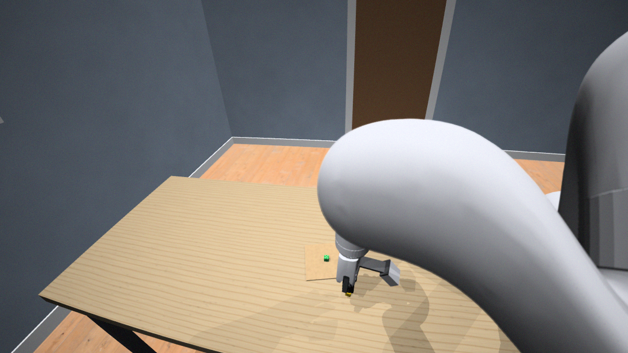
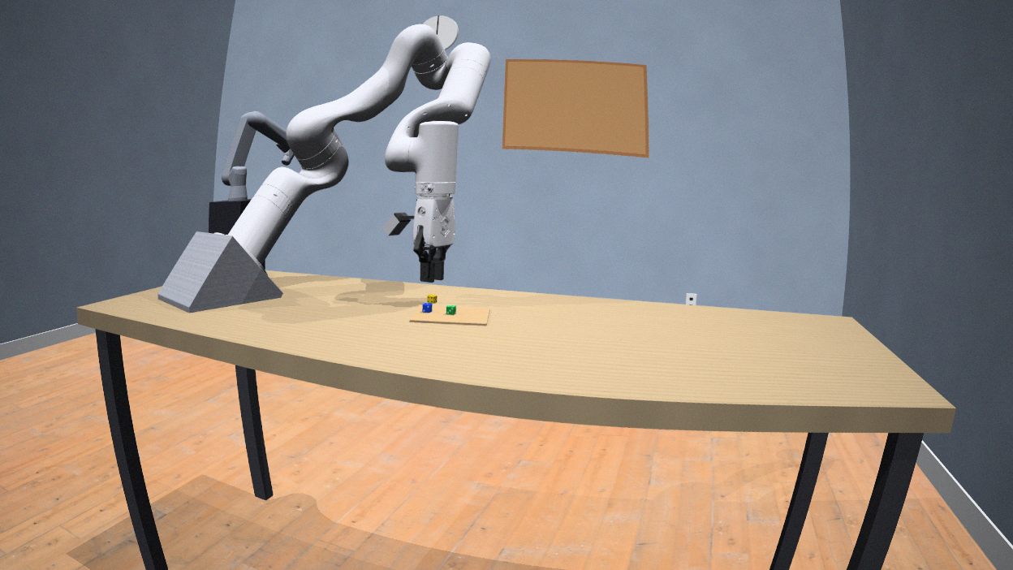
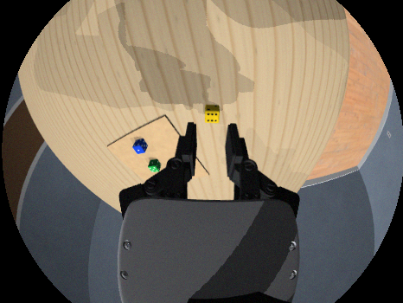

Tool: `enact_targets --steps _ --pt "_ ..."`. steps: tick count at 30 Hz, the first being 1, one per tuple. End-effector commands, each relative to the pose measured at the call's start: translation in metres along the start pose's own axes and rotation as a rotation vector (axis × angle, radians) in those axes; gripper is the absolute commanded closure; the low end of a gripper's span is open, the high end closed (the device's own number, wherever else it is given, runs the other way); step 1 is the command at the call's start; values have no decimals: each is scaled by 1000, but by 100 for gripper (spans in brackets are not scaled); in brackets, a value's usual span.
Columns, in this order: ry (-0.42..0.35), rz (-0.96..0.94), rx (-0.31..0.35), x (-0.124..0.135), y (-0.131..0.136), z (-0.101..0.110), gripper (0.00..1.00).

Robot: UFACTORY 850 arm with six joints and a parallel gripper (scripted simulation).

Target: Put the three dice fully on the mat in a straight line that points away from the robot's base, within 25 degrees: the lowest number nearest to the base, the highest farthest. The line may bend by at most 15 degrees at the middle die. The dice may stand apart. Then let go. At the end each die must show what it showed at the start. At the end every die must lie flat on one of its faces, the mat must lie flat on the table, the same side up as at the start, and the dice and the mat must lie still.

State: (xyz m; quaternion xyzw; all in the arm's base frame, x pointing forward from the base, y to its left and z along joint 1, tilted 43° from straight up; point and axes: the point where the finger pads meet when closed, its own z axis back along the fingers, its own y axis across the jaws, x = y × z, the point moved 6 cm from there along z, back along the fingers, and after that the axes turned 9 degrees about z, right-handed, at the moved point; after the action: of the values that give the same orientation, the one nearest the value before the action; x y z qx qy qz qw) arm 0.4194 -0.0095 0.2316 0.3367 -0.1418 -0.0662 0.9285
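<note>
The yellow die (image 1: 348, 294) (image 2: 432, 298) (image 3: 212, 114) lies on the table outside the mat; its bright face shows six pips in the wrist view. The blue die (image 2: 427, 307) (image 3: 140, 146) and the green die (image 1: 326, 258) (image 2: 450, 309) (image 3: 154, 165) stand apart on the thin tan mat (image 1: 314, 269) (image 2: 471, 317) (image 3: 166, 130), blue nearer the base. Blue's bright face shows one pip; green's count is unclear in the wrist view. Blue is hidden in the top view. My gripper (image 1: 347, 286) (image 2: 432, 274) (image 3: 211, 134) is partly open and empty, above the table near the yellow die.
The robot's wedge-shaped base (image 2: 212, 273) stands at the left end of the table (image 1: 197, 245) (image 2: 637, 361) in the exterior view. The arm hides part of the mat in the top view. Arm shadows fall on the table beyond the yellow die in the wrist view.
</note>
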Motion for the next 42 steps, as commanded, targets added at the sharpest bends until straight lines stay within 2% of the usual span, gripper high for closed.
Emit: enact_targets --steps 1,19,42 --pt "-1 1 0 1 0 -6 69" --pt "-1 1 0 1 1 -22 69" --pt "-1 1 0 1 1 -24 69"
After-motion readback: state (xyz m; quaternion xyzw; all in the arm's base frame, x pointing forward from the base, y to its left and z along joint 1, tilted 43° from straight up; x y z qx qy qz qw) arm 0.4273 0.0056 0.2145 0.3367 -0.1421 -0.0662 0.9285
